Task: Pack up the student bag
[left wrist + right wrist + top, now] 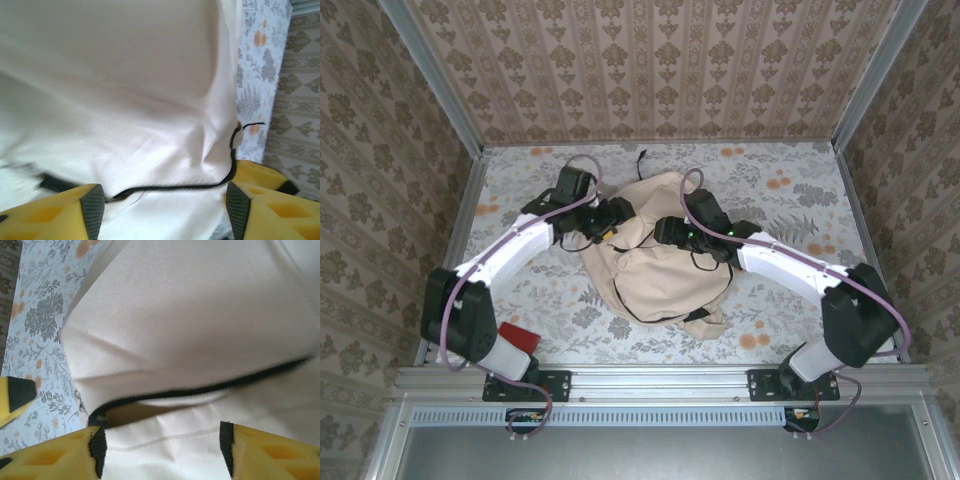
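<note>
One zipper gap [135, 412] (right wrist view) splits the student bag [655, 250].

Top external looks down; wrist views close, all sharing student bag [650, 270].

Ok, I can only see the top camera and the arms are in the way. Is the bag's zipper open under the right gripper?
Observer: Partly. In the right wrist view the zipper on the student bag gapes at one end, leaving a gap just ahead of the right gripper.
Operator: Is it pinching the bag?
Observer: It doesn't look so. Its fingers stand wide apart over the fabric.
Operator: And the left one?
Observer: The left gripper is open too. A zipper line runs across between its fingers and looks closed.
</note>
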Robot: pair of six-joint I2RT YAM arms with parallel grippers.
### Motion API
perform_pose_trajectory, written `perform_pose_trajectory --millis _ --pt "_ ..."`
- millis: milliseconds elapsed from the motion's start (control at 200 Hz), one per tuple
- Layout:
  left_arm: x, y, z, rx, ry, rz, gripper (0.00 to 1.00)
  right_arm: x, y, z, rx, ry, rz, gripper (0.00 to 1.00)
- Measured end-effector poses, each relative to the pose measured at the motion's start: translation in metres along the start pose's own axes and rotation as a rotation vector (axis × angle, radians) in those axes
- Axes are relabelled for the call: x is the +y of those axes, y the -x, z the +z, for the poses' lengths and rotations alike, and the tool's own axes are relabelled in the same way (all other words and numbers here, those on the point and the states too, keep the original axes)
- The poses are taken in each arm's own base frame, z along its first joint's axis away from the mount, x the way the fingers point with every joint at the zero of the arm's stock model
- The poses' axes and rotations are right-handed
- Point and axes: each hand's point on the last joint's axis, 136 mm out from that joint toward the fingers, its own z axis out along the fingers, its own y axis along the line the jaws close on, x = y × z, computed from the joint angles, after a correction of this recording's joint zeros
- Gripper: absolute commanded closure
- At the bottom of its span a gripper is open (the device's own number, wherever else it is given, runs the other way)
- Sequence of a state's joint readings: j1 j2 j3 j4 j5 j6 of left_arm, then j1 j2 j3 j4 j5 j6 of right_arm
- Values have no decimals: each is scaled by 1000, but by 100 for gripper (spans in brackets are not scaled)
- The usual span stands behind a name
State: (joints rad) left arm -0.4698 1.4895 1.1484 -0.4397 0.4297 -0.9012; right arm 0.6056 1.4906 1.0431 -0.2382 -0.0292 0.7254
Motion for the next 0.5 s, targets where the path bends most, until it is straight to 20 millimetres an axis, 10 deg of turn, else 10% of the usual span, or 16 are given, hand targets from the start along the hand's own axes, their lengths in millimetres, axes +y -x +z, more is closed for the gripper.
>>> perform_pose_trajectory --millis 250,500 --pt "94 -4 -55 -135 299 -44 12 -15 -11 -28 41 -68 -77 3" --pt "218 -61 -93 -107 700 -220 9 -16 -11 -34 55 -82 -101 0"
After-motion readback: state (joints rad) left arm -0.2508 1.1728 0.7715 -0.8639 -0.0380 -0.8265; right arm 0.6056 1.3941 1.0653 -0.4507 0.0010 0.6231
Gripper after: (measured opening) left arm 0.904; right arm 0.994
